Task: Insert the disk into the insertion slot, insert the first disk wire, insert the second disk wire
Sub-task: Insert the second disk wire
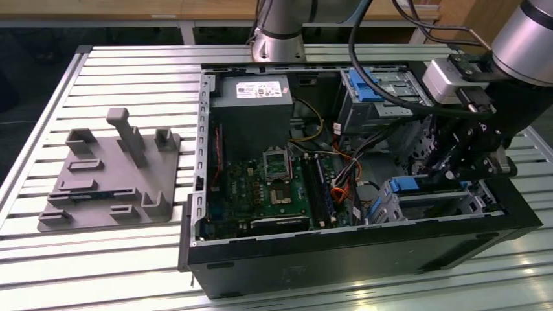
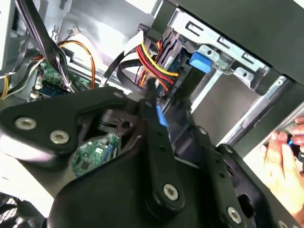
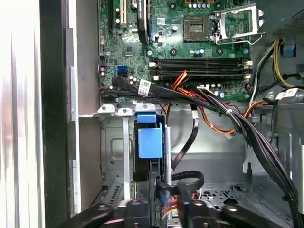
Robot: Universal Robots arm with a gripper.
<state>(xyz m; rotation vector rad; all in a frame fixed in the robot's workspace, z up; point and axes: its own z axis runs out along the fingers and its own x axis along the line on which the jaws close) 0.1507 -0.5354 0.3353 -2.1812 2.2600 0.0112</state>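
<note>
The disk (image 3: 149, 137) sits in the insertion slot (image 3: 114, 156), its blue carrier tab standing at the cage's mouth. In the exterior view the same blue carrier (image 1: 403, 184) shows in the silver cage (image 1: 449, 201) at the case's near corner on that view's right. My gripper (image 1: 441, 172) hangs just over the disk's end. Its black fingers (image 3: 187, 209) are partly open and empty, with red, yellow and black wires beyond them. In the second wrist view the blue of the carrier shows between the gripper's fingers.
A bundle of black cables (image 3: 213, 104) crosses the case above the cage. The motherboard (image 1: 276, 188), grey power-supply box (image 1: 250, 97) and a taller bay with blue latch (image 1: 380, 91) fill the case. A grey fixture plate (image 1: 108, 175) lies on the exterior view's left. A person's hand (image 2: 285, 152) is outside the case.
</note>
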